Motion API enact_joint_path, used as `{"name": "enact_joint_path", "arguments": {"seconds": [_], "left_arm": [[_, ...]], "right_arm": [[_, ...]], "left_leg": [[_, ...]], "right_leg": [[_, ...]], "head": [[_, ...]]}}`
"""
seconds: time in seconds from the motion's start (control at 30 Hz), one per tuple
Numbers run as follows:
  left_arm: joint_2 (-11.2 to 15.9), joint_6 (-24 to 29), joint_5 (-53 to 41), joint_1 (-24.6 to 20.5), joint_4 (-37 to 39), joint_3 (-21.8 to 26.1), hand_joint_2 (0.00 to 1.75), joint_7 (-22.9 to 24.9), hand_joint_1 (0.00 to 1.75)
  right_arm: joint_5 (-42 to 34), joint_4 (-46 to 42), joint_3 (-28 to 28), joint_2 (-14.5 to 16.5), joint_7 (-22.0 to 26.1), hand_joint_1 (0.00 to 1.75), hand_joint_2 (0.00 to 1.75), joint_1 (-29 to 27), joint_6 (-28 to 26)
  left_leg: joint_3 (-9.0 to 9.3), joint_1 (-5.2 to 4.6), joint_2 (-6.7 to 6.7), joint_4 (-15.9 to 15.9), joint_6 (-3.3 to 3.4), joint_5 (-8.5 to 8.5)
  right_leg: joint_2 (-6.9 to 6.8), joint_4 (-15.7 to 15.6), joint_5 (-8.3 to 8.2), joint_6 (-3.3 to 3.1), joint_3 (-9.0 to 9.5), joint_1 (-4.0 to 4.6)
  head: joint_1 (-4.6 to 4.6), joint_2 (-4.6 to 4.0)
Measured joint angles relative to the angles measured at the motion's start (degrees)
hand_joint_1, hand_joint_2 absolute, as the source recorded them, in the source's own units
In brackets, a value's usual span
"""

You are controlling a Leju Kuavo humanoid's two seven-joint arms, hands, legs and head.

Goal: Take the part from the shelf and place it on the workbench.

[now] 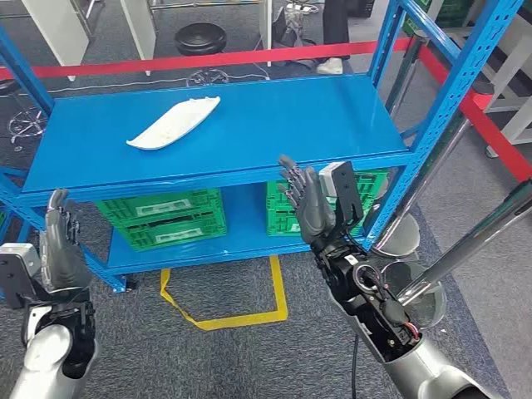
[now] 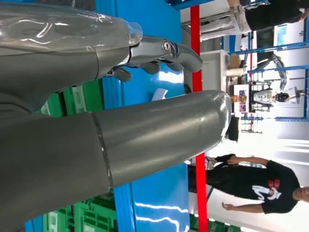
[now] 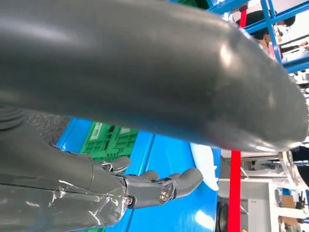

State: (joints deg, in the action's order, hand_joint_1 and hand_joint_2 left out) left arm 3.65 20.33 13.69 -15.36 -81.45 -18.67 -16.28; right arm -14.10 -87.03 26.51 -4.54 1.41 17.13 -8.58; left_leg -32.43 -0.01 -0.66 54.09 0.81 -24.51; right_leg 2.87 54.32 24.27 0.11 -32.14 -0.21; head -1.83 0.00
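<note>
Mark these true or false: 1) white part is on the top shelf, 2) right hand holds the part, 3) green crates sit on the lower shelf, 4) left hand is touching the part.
1) True: the white part lies on the blue top shelf.
2) False: the right hand is open, short of the shelf.
3) True: green crates sit on the lower shelf.
4) False: the left hand is open, well apart from the part.

Head view high, facing down onto blue shelf (image 1: 251, 125), wrist views close behind each thumb, sharing it
</note>
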Motion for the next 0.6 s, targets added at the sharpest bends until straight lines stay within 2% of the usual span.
{"name": "enact_joint_path", "arguments": {"seconds": [0.27,0.37,0.43,0.47,0.5,0.6], "left_arm": [[0.00,-0.54,0.04,-0.03,0.70,0.00,0.00,-0.02,0.00],[0.01,-0.62,0.03,-0.08,0.75,0.00,0.00,-0.04,0.00],[-0.01,-0.82,0.04,-0.14,0.76,0.00,0.00,-0.14,0.00],[-0.01,-0.93,0.04,-0.19,0.76,0.00,0.00,-0.21,0.00],[-0.01,-1.02,0.06,-0.26,0.79,0.00,0.00,-0.29,0.00],[-0.02,-1.14,0.10,-0.33,1.02,0.00,0.00,-0.54,0.00]], "right_arm": [[-0.07,0.01,-0.01,-0.01,-0.01,0.00,0.00,0.00,-0.15],[-0.18,0.02,0.03,0.01,0.08,0.00,0.00,0.07,-0.09],[-0.28,0.03,0.04,0.01,0.19,0.00,0.00,0.32,-0.10],[-0.29,0.04,0.04,0.00,0.24,0.00,0.00,0.49,-0.13],[-0.30,0.07,0.04,-0.01,0.28,0.00,0.00,0.62,-0.15],[-0.33,0.33,0.06,-0.01,0.37,0.00,0.00,0.60,-0.21]], "left_leg": [[0.00,0.00,0.00,0.00,0.00,0.00],[-0.05,-0.26,0.04,0.15,0.37,-0.17],[0.39,0.03,0.25,-0.49,0.72,-0.03],[0.78,0.22,0.42,-0.94,0.88,0.05],[1.20,0.42,0.65,-1.34,1.04,0.09],[1.85,0.53,1.16,-1.55,1.15,-0.30]], "right_leg": [[0.00,0.00,0.00,0.00,0.00,0.00],[0.11,-0.29,-0.09,0.29,0.08,-0.29],[-0.04,-0.16,0.08,0.58,0.00,-0.22],[-0.47,0.82,0.62,0.72,-0.48,-0.16],[-1.00,3.15,1.72,0.88,-1.63,-0.16],[-2.05,14.92,6.02,1.46,-7.95,-0.65]], "head": [[0.01,0.00],[0.13,0.00],[0.17,0.00],[0.09,0.00],[-0.08,0.00],[-0.63,0.00]]}}
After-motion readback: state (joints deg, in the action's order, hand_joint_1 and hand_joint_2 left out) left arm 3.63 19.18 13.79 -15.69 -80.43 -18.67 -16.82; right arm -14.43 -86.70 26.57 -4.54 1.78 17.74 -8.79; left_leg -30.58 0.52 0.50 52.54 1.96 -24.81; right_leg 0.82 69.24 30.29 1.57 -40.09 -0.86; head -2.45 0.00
